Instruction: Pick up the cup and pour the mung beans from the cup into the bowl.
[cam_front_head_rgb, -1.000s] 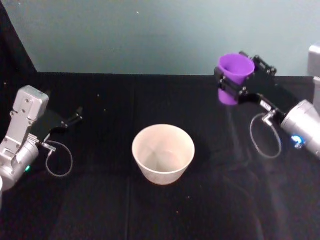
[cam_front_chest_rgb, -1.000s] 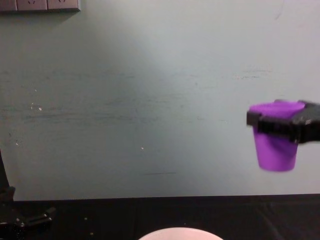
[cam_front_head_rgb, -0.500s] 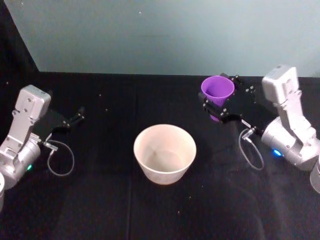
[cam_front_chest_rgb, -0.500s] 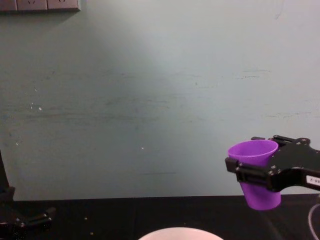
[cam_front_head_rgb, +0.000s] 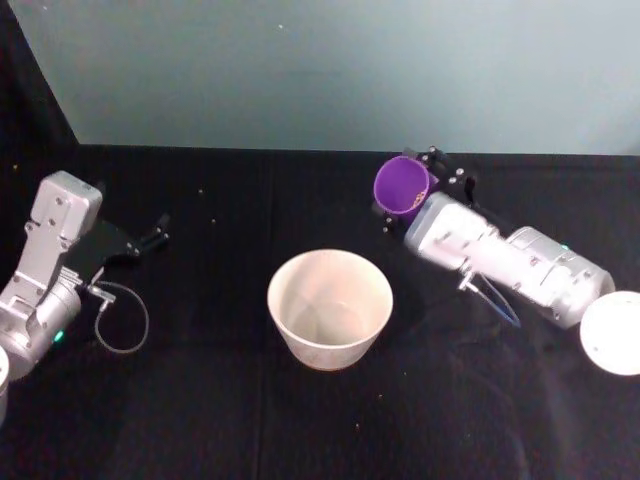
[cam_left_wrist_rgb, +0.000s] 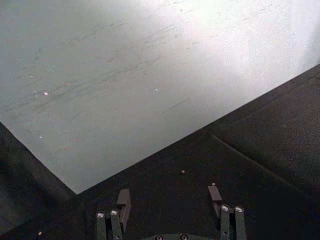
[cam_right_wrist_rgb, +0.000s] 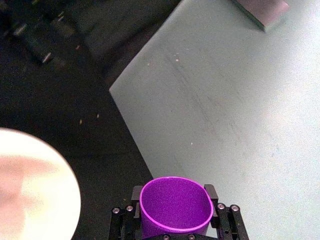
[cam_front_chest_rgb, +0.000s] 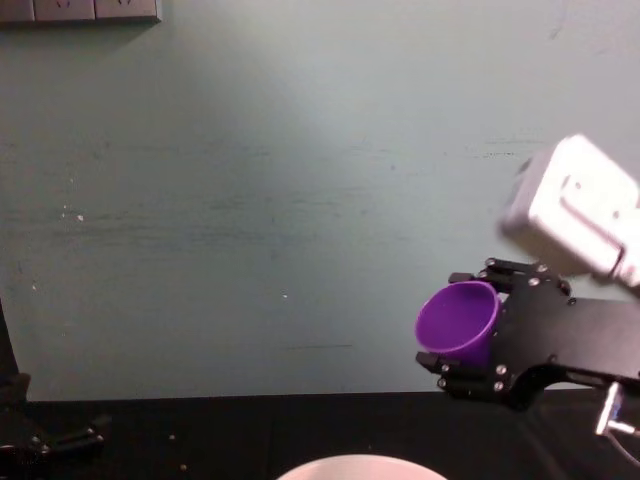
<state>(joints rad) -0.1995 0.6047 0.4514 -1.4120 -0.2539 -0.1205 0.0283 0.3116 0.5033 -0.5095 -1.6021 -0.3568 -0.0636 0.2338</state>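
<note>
The purple cup (cam_front_head_rgb: 399, 184) hangs above the black table, behind and to the right of the bowl (cam_front_head_rgb: 325, 350). It is tipped over with its mouth turned toward the robot's left. My right gripper (cam_front_head_rgb: 412, 192) is shut on the cup's sides. From the chest the cup (cam_front_chest_rgb: 455, 322) and right gripper (cam_front_chest_rgb: 472, 332) sit above the bowl's rim (cam_front_chest_rgb: 352, 465) and to its right. In the right wrist view the cup (cam_right_wrist_rgb: 175, 206) sits between the fingers (cam_right_wrist_rgb: 134, 193), with the bowl (cam_right_wrist_rgb: 70, 175) off to one side. I cannot make out mung beans in the cup. The bowl looks empty.
My left gripper (cam_front_head_rgb: 150, 237) is held open above the table at the far left, seen also in the left wrist view (cam_left_wrist_rgb: 169, 197). A few tiny specks dot the black cloth. A pale wall stands right behind the table's back edge.
The right arm has swung left and down toward the bowl and rolled its wrist, so the upright cup now lies tipped with its mouth to the left. The left arm has stayed still.
</note>
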